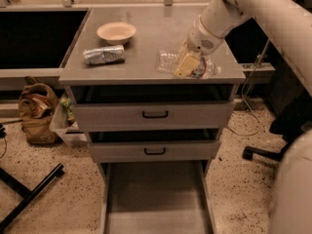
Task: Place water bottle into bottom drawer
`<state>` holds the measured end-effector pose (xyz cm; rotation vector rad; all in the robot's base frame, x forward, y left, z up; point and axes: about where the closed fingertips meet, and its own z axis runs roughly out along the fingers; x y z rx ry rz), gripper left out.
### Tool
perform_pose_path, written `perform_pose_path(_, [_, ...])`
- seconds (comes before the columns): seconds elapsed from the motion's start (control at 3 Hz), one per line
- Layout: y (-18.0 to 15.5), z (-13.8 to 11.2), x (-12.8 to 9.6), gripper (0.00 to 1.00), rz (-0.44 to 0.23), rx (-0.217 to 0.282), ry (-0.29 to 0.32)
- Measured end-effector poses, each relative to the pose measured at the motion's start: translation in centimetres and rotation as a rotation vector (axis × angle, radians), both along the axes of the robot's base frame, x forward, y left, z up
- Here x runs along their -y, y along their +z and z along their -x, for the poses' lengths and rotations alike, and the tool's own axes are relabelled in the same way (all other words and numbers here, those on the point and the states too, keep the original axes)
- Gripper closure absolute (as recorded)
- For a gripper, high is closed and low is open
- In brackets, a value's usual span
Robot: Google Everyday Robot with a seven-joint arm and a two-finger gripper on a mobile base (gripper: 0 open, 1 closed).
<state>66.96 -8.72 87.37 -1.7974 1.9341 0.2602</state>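
Nearest to me, at the foot of the cabinet [122,74], the bottom drawer [156,199] is pulled far out, its flat grey floor bare between thin side rails. Above it are the two shallower drawers [126,118], each with a black handle and a dark gap over its front.

Just above the cabinet top, near the front edge and toward the right corner, the water bottle [165,62] is held on its side, well above the bottom drawer and not in it. The gripper [184,68] is down on the bottle's middle, covering it there, so clear plastic shows on either side of it. The gripper is clamped on the bottle. The white arm [229,11] slants up from it toward the right rear of the cabinet.

A silvery foil packet [103,54] lies on the left half of the cabinet top, well apart from the bottle. Behind it, a pale bowl [116,32] stands.

Left of the cabinet, a brown bag [36,112] sits on the speckled floor [63,204], and black stand legs [27,196] cross the floor in front of the bag.
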Motion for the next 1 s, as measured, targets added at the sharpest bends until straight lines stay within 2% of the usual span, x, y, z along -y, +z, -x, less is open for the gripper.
perform_pose_path(0.33, [0.5, 3.7, -0.7, 1.00, -0.040, 0.042, -0.025])
perform_pose_path(0.67, [-0.3, 6.6, -1.1, 1.00, -0.021, 0.094, -0.074])
perform_pose_path(1.0, [-3.5, 8.8, -1.7, 1.00, 0.027, 0.118, -0.120])
